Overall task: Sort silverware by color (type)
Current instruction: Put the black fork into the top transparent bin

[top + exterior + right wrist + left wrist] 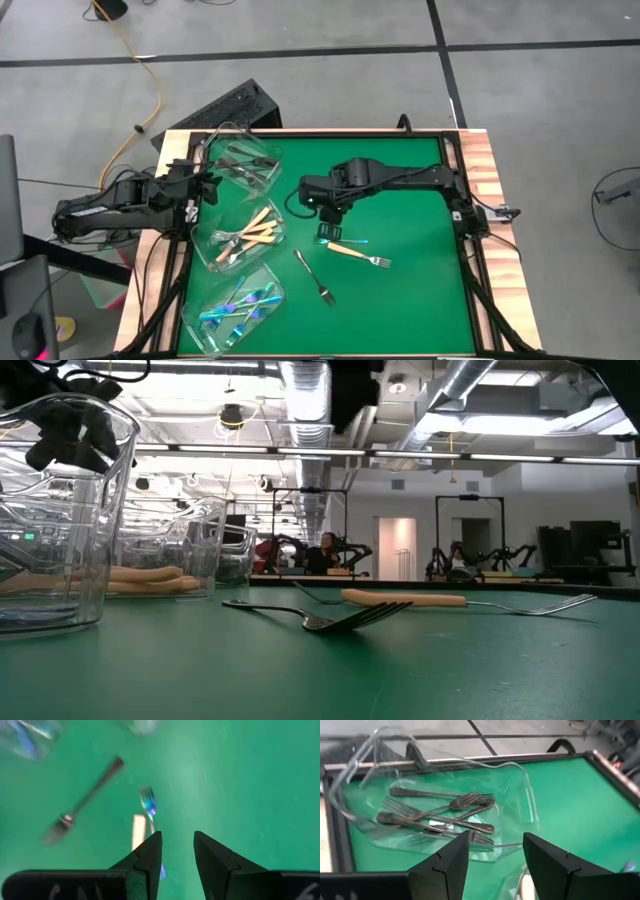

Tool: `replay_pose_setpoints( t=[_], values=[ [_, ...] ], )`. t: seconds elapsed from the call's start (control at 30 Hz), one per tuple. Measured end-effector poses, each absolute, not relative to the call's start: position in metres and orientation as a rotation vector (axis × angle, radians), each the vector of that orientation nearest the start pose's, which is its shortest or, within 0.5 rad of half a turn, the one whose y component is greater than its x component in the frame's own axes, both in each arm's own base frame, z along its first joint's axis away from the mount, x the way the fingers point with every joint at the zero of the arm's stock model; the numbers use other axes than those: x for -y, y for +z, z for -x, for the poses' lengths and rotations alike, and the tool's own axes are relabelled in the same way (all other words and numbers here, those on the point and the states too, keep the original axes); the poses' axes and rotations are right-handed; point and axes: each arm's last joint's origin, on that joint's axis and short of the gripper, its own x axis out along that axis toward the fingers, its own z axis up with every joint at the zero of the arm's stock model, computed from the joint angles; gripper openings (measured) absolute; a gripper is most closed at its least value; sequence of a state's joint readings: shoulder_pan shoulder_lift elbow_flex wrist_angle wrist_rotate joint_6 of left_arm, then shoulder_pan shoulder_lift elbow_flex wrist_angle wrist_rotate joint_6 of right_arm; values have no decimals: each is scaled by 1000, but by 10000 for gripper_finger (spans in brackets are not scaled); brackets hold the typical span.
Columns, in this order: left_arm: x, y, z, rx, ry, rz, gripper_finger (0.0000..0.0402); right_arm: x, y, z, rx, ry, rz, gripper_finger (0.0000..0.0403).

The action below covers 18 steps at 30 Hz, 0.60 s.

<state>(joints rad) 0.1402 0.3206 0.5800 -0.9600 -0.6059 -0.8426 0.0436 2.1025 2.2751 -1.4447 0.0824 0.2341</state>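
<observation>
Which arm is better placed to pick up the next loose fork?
Right. The right gripper is part open, high above the blue fork on the mat, while the left gripper waits by the tubs.

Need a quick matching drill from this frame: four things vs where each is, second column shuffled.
Things:
1. dark metal forks
2. cream-handled forks
3. iridescent forks
4. lone grey fork

Places:
A. tub nearest the table's front edge
B. loose on the green mat
C. middle tub
D. tub at the far end, by the left gripper

Pairs: 1-D, 2-C, 3-A, 4-B
</observation>
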Motion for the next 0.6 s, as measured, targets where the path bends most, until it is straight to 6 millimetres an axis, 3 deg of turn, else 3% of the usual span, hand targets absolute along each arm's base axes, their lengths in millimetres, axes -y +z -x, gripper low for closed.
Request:
replay_pose_setpoints(
  t=[0.3,0.6],
  values=[
    [-26,252,-59,-205,1016,731,172,-33,331,-406,-1336,-263,-100,132],
    [-26,252,-60,-214,1014,712,172,-49,335,-418,-1163,-292,-74,132]
  ],
)
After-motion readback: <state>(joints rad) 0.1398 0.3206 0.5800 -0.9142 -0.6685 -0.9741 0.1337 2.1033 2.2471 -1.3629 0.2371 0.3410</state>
